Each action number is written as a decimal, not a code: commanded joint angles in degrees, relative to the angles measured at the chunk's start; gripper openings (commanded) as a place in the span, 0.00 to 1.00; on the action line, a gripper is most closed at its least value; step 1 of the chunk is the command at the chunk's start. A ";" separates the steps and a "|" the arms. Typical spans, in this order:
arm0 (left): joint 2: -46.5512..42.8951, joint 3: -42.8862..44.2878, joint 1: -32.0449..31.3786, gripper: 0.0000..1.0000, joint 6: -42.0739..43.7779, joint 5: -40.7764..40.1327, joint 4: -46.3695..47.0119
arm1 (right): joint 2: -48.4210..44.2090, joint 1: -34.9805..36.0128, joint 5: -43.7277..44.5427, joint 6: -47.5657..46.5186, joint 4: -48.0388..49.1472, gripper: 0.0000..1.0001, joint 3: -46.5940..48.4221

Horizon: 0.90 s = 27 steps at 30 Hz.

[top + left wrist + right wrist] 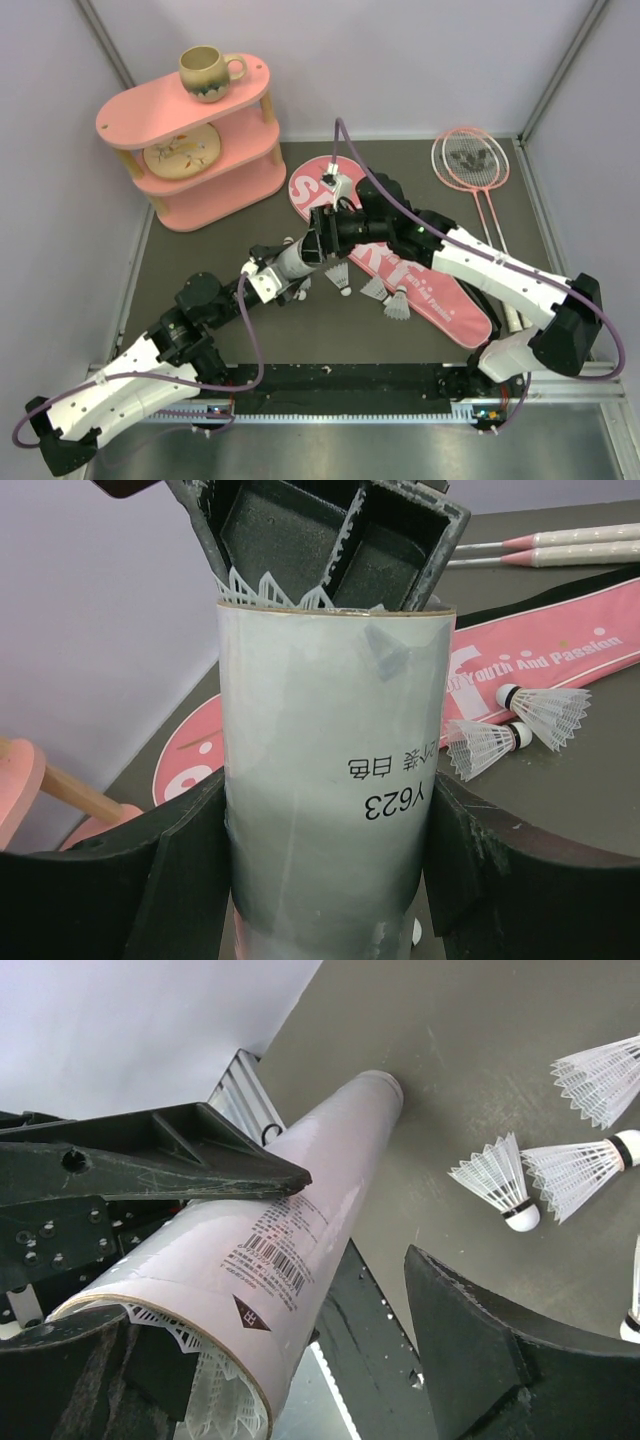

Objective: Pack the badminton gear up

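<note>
My left gripper (290, 262) (325, 820) is shut on the long white tube (300, 256) (320, 780) and holds it tilted above the table. White shuttlecock feathers (215, 1400) show inside its open mouth. My right gripper (325, 228) (270, 1300) is at that mouth. Its jaws are wide apart, one finger at the opening and the other finger (480, 1360) outside the tube. Three loose shuttlecocks (375, 290) (545, 712) (500, 1185) lie beside the pink SPORT bag (430, 285) (540, 645). Two pink rackets (470, 160) (580, 545) lie at the back right.
A pink three-tier shelf (190, 120) stands at the back left, with a brown mug (207, 72) on top and a round patterned plate (180, 150) on the middle tier. Grey walls close in the table on three sides.
</note>
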 commanded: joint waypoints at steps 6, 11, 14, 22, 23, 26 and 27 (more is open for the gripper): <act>-0.03 -0.11 -0.43 0.23 0.11 2.24 6.36 | -8.62 0.83 9.95 -6.28 -5.27 0.99 -0.10; 0.94 0.33 -0.43 0.22 0.37 1.01 6.27 | -19.68 0.48 16.72 -7.86 -5.27 0.99 -3.52; 0.93 0.07 -0.43 0.22 0.55 -0.05 6.27 | -25.13 -0.48 23.92 -6.20 -5.97 0.99 -6.51; -0.56 -0.28 -0.43 0.21 0.81 -9.87 7.33 | -22.71 -3.04 38.80 0.22 -13.53 0.99 -13.01; -0.65 -0.37 -0.35 0.21 0.90 -10.68 7.68 | -21.22 -3.21 38.70 -0.21 -13.62 0.99 -13.19; -0.65 -0.03 -0.43 0.21 0.81 -12.79 7.68 | -15.68 -7.15 35.55 4.60 -16.85 0.99 -13.02; -0.82 -0.02 -0.43 0.22 0.99 -13.06 7.51 | -14.18 -8.12 35.10 6.18 -18.26 0.99 -12.67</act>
